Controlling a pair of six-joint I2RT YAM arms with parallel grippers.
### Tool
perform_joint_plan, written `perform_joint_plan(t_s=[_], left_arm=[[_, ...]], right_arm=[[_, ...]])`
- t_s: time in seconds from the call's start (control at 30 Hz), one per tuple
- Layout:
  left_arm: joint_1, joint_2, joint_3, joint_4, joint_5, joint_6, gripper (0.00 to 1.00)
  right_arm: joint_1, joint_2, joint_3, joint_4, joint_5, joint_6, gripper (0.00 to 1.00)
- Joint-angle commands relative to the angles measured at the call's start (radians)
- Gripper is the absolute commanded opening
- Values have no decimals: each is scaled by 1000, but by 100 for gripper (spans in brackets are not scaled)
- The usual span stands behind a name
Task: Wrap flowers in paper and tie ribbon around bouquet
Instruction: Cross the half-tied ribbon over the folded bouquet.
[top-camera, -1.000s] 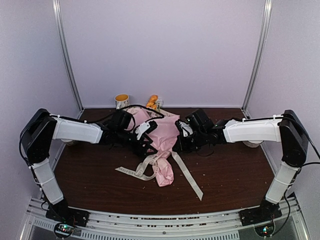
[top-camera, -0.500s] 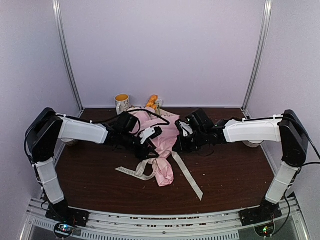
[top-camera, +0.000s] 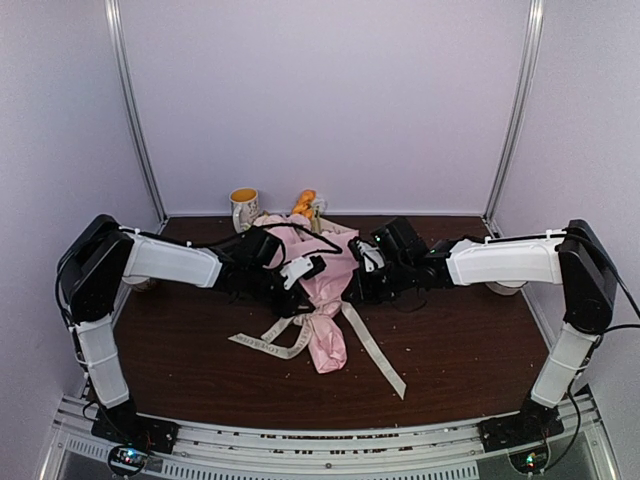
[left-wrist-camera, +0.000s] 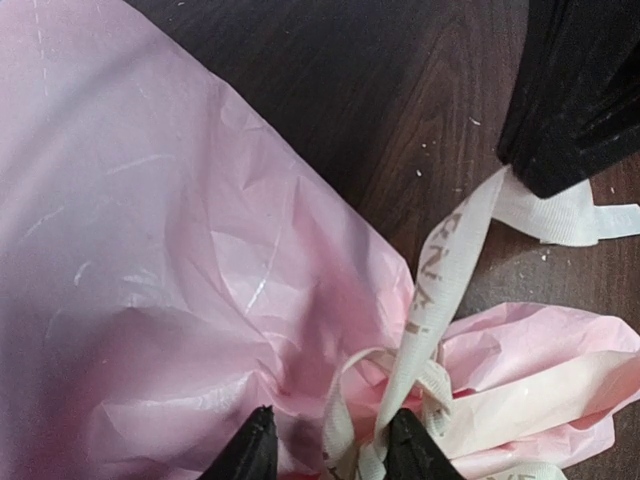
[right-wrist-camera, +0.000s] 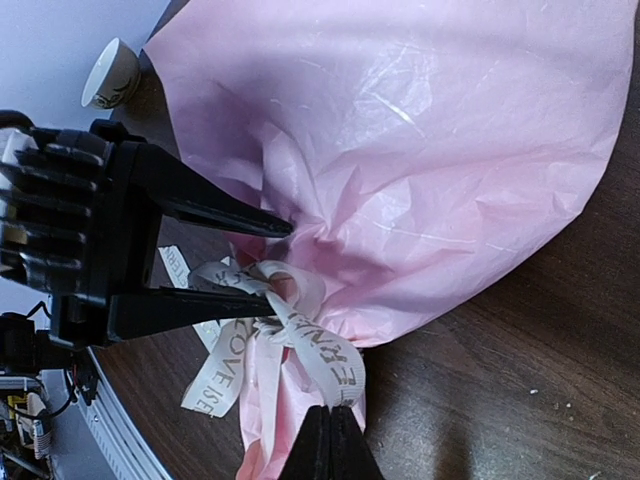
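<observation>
Since a second ago the left arm has reached further in; the left claw (right-wrist-camera: 280, 262) now has its fingers apart on either side of the ribbon (right-wrist-camera: 320, 355) knot at the bouquet (right-wrist-camera: 430, 180) neck. The right claw (right-wrist-camera: 332, 420) is clamped on one ribbon tail. The bouquet lies mid-counter (right-wrist-camera: 520, 400), its orange flowers (top-camera: 304, 200) near a mug (top-camera: 243, 203)
</observation>
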Motion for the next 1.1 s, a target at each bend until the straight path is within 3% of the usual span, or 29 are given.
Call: perform_joint_plan(t_s=[0.0,0.1,0.2,0.27,0.37,0.47,0.7,0.9,1.07], left_arm=[[-8,27,31,6,-16,11,32],[-8,30,43,-13,4,17,23],[-8,20,38,-17,17,13,11],[-10,4,24,-5,15,9,9],[-15,-23,-16,35,3,4,10],[-16,-34,-37,57,-6,-6,16],[-16,-49,-62,93,-73,-64,27],[-14,-63,-91,127,-84,-91,35],[-14,-59,-103,136,-105,-103,41]], right_arm=[[5,-12,-5,48,-81,-16,0],[11,-21,-16,49,-135,-38,0],[4,-49,-31,43,-182,-67,22],[-15,-73,-36,39,-210,-89,39],[-71,-91,-35,73,-251,-78,48],[-116,-50,-9,136,-257,0,47],[-104,182,178,70,-271,37,27],[-73,266,266,6,-266,8,26],[-47,310,276,52,-299,43,27]])
